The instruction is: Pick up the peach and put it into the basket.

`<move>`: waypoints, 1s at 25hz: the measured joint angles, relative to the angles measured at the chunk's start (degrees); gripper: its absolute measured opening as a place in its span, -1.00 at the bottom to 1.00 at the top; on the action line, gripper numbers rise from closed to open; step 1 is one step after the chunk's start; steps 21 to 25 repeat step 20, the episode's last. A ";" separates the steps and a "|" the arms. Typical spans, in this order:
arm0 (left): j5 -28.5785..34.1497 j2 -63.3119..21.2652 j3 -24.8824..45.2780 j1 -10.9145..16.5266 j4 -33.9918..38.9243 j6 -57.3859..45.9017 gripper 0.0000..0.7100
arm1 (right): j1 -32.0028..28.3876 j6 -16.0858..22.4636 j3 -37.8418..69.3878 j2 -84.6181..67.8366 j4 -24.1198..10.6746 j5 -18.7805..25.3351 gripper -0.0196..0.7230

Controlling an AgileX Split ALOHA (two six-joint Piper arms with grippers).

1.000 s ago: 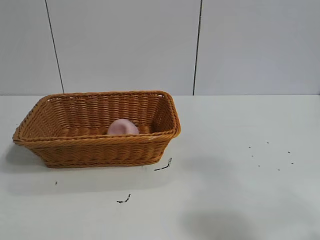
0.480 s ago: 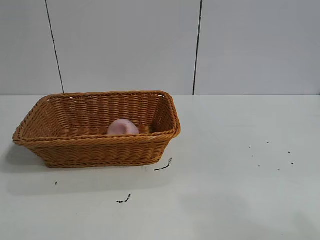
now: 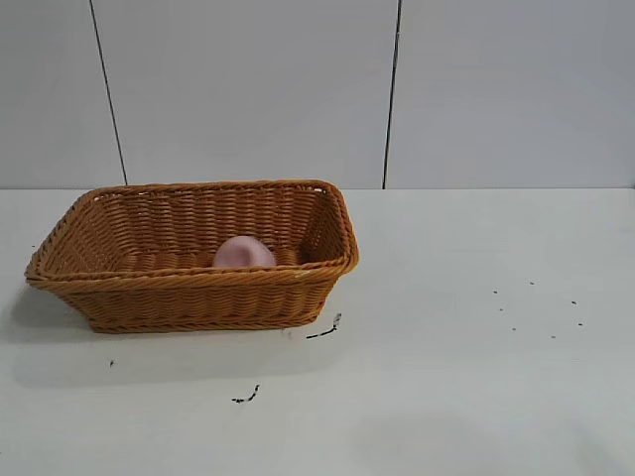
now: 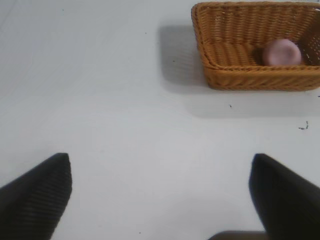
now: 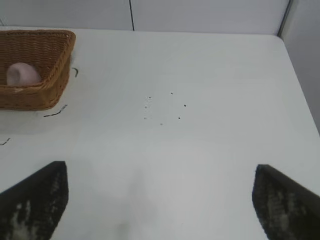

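Note:
The pale pink peach [image 3: 243,253] lies inside the orange-brown wicker basket [image 3: 189,281] on the left of the white table. It also shows in the left wrist view [image 4: 282,52] inside the basket [image 4: 250,75], and in the right wrist view [image 5: 22,74] inside the basket [image 5: 42,97]. Neither arm shows in the exterior view. My left gripper [image 4: 160,192] is open and empty above bare table, well away from the basket. My right gripper [image 5: 160,197] is open and empty above bare table, far from the basket.
Small black marks [image 3: 324,330] lie on the table [image 3: 476,377] in front of the basket, and several dark specks [image 3: 541,307] dot the right side. A grey panelled wall [image 3: 298,89] stands behind the table. The table's right edge [image 5: 300,90] shows in the right wrist view.
A faint shadow on the front right of the table has shifted. The basket and peach have not moved.

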 joint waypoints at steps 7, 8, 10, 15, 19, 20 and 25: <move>0.00 0.00 0.00 0.00 0.00 0.00 0.95 | 0.00 1.40 0.00 0.00 -1.12 0.00 0.93; 0.00 0.00 0.00 0.00 0.00 0.00 0.95 | 0.00 1.63 0.00 0.00 -1.45 0.00 0.93; 0.00 0.00 0.00 0.00 0.00 0.00 0.95 | 0.00 2.00 0.00 0.00 -1.66 0.00 0.93; 0.00 0.00 0.00 0.00 0.00 0.00 0.95 | 0.00 2.00 0.00 0.00 -1.77 0.00 0.93; 0.00 0.00 0.00 0.00 0.00 0.00 0.95 | 0.00 2.19 0.00 0.00 -1.77 0.00 0.93; 0.00 0.00 0.00 0.00 0.00 0.00 0.95 | 0.00 2.19 0.00 0.00 -1.77 0.00 0.93; 0.00 0.00 0.00 0.00 0.00 0.00 0.95 | 0.00 2.19 0.00 0.00 -1.77 0.00 0.93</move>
